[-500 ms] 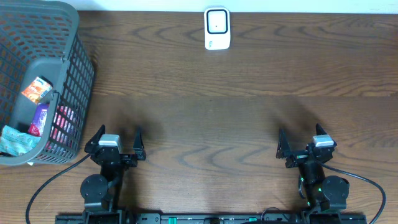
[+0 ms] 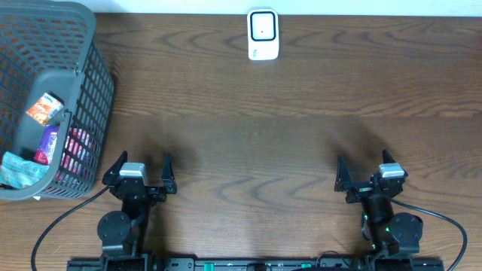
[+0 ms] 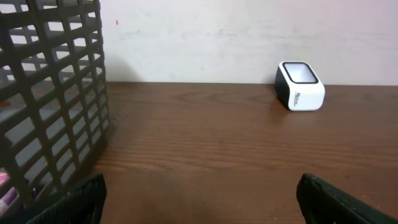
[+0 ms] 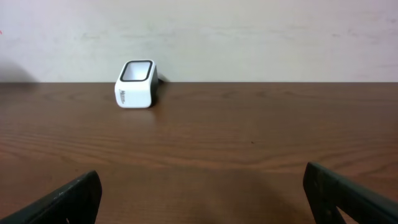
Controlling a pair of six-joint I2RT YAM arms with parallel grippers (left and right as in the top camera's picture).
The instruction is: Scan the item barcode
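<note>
Open grippers at the near edge of the dark wooden table (image 2: pixel 263 128).
We see the left gripper (image 2: pixel 143 162) and right gripper (image 2: pixel 364 167) spread wide, holding nothing; colourful packets (image 2: pixel 44 108) lie in the grey plastic mesh basket (image 2: pixel 94 98) far left, white box-shaped scanner (image 2: pixel 263 34) far centre.

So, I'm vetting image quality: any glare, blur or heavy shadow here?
Overhead: even light, sharp, two faint shadow patches on the dark wooden table. Left wrist: the grey plastic mesh basket looms close and slightly soft. Right wrist: the top window of the white box-shaped scanner reflects pale light; no harsh glare.
</note>
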